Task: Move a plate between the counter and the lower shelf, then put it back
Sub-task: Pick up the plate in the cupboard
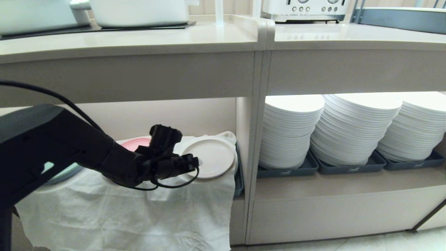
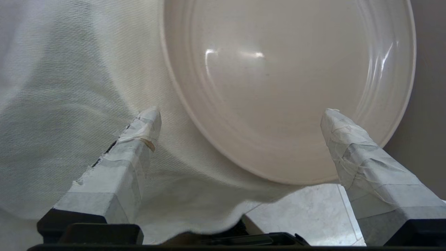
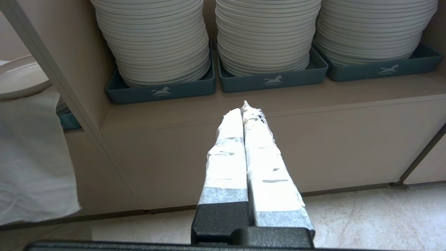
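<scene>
Taped fingertips (image 2: 148, 122) of the left gripper (image 2: 240, 116) are seen spread wide, nothing held between them; one finger is positioned over the white cloth (image 2: 69, 87), the other over the near rim of the plate (image 2: 289, 80). Whether either finger touches the plate cannot be told. In the head view the left gripper (image 1: 190, 164) is placed just at the plate's (image 1: 210, 157) left edge, arm reaching in from the left. The plate is seated flat on the cloth (image 1: 132, 212) in the lower shelf (image 1: 156, 115), at the bay's right end, close to the divider post (image 1: 256, 146). Left of the plate, a pink plate (image 1: 134, 143) is partly hidden behind the arm, and further left a mint-green plate (image 1: 61, 176) edge is visible. The cloth is draped over the shelf front and hangs down below the plate. The counter (image 1: 139, 38) is located directly above the plate's bay. Right of the plate, past the post, white plate stacks (image 1: 352, 129) are held in dark trays (image 1: 348, 167). The right gripper (image 3: 245, 108) is closed, fingers pressed together, gripping nothing, parked in front of the stacks' (image 3: 264, 35) bay, well apart from the plate (image 3: 21, 78).
</scene>
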Available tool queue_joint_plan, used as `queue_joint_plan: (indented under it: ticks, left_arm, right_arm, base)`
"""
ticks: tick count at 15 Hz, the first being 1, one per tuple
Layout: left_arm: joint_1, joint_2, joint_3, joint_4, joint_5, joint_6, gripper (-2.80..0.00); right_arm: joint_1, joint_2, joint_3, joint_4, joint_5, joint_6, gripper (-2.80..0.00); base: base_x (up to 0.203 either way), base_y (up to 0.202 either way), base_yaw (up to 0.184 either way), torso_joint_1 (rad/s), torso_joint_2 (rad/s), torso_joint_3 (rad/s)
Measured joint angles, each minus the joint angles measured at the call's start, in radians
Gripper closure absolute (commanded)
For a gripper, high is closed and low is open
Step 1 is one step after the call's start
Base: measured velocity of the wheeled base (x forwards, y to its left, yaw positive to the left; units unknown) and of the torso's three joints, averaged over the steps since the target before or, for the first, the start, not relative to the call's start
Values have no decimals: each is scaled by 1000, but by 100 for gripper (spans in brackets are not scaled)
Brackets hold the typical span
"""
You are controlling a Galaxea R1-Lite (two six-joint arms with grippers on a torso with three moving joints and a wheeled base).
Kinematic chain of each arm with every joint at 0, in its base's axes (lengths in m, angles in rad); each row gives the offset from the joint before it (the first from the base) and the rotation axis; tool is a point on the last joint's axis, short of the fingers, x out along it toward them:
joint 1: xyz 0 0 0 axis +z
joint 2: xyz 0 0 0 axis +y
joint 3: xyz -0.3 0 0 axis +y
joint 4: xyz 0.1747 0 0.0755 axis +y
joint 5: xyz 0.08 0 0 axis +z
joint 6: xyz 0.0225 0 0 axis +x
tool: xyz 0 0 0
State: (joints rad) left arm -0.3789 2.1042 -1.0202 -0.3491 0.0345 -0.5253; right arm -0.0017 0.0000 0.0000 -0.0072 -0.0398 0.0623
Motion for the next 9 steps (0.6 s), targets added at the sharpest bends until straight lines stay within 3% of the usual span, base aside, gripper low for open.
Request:
queue_joint_plan:
  ticks: [9]
  left_arm:
    - [-3,55,-33,-3,30,-1,-280]
  right_arm:
    - [0,0,0,0,0,0,0]
  base:
    - [0,0,0,0,0,0]
